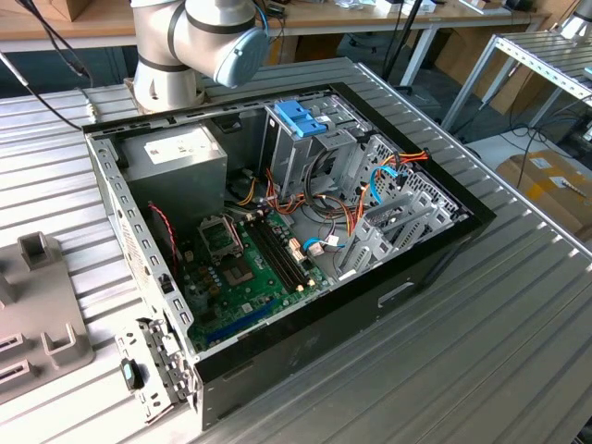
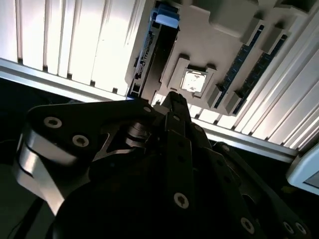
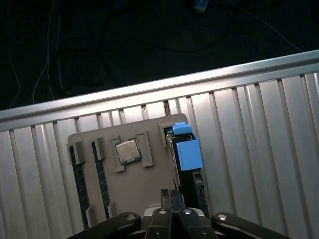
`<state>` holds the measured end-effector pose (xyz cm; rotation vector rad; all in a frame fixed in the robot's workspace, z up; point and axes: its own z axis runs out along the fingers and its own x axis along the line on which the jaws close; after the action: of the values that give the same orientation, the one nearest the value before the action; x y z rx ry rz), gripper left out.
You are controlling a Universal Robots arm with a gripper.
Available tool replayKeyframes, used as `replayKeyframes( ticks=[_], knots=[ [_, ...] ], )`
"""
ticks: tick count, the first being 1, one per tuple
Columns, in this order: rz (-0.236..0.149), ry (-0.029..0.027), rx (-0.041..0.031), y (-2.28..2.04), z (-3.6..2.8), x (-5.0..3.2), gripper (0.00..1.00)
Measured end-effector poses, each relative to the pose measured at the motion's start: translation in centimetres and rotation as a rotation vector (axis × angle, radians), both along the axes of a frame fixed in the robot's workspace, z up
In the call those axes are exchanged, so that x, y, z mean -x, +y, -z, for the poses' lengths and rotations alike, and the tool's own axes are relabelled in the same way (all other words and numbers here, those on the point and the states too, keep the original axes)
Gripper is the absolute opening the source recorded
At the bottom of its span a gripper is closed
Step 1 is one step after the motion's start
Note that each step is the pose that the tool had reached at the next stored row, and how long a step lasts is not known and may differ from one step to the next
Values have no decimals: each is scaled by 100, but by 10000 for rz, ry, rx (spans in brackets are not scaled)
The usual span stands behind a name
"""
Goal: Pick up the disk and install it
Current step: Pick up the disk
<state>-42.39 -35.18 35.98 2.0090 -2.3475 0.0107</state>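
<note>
The disk point(image 3: 188, 152) stands on edge in a slot of a beige holder plate point(image 3: 139, 184), its bright blue carrier end facing up and the dark drive body below it. In the second wrist view the disk point(image 2: 155, 47) runs along the plate's edge, with its blue tab at the far end. My gripper point(image 3: 171, 195) hovers above the plate, just beside the disk and apart from it. Its fingertips point(image 2: 174, 99) are pressed together, shut on nothing.
The plate also holds a processor chip point(image 3: 128, 151) and memory sticks point(image 3: 99, 174). An open computer case point(image 1: 277, 231) lies on the ribbed metal table point(image 1: 481, 314), with a bare blue bracket point(image 1: 301, 116) on its drive cage and a grey power supply box point(image 1: 176, 155).
</note>
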Motion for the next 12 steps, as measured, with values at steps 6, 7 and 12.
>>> replayKeyframes(
  ticks=[6,7,12],
  knots=[
    [-1025,-17,-2,9,10,0,11],
    [-1034,-18,-1,9,10,0,11],
    [-1034,-19,-22,29,10,0,11]
  ],
)
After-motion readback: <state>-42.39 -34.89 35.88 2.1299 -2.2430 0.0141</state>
